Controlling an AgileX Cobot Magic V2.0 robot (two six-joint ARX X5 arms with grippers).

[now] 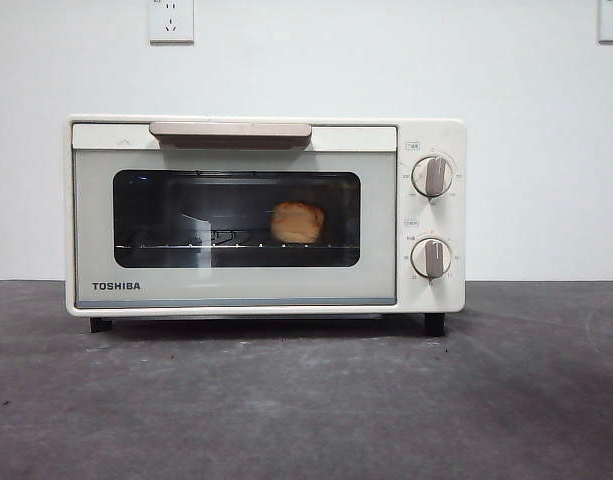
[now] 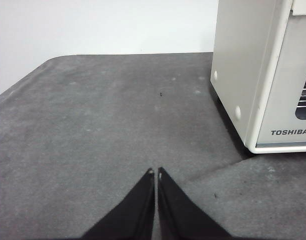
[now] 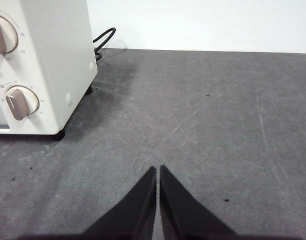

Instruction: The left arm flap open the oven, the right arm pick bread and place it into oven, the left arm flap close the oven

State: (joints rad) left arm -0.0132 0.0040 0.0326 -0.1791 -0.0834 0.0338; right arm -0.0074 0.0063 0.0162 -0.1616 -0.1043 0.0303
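Bread: I see the golden-orange lumpy loaf (image 1: 298, 222) on the wire rack inside the cream-white TOSHIBA toaster oven (image 1: 236, 290), door shut.
Left gripper (image 2: 155, 171): jaws pressed together, over the grey table (image 2: 93, 130) beside the oven.
Right gripper (image 3: 157, 169): likewise, holding nothing.

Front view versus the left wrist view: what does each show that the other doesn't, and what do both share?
Only the front view shows the bread on the rack behind the shut door, the handle and the two knobs. Only the left wrist view shows the left end effector, jaws together and empty above the table, off to the oven's side, plus the oven's plain side wall. Both show the oven and its TOSHIBA label.
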